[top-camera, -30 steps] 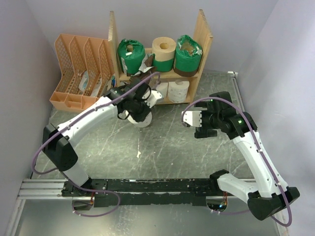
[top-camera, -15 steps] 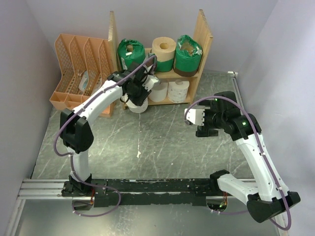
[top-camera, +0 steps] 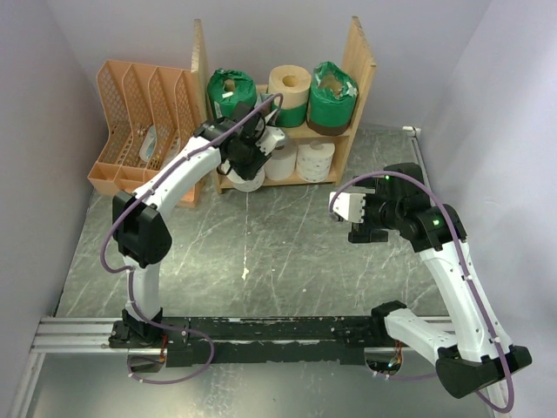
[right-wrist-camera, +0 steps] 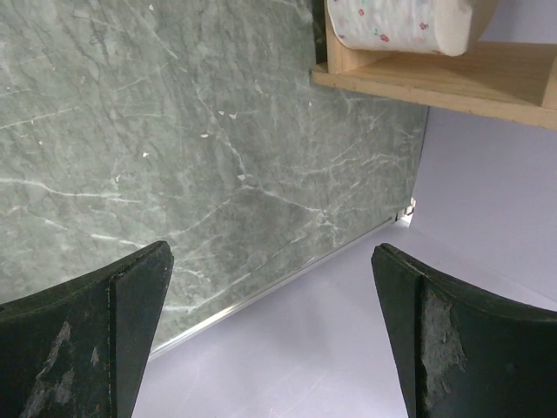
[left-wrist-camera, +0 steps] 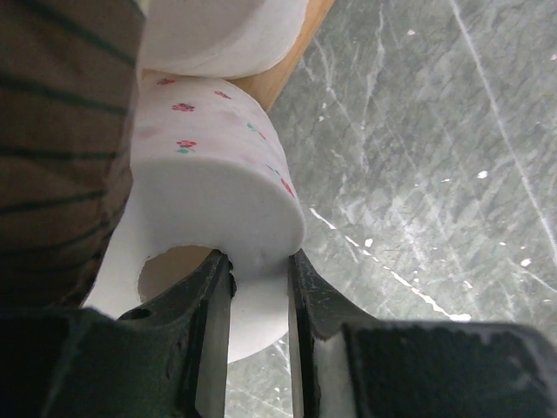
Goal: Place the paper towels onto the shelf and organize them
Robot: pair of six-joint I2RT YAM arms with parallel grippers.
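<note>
The left jaws have carried their roll [left-wrist-camera: 218, 200] to the shelf [top-camera: 359, 61].

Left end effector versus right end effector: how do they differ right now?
The left end effector is clamped on the wall of a flower-printed white roll; the right end effector stands wide open and empty. The left one is at the front of the shelf's lower level; the right one hangs over the table, apart from the shelf. Both have dark fingers.

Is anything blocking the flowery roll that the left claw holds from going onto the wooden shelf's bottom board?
Nothing visible does. The left gripper pinches the flowered roll by its wall, right at the shelf's lower board. A white roll already on that board lies close beside it, seemingly not in its path.
</note>
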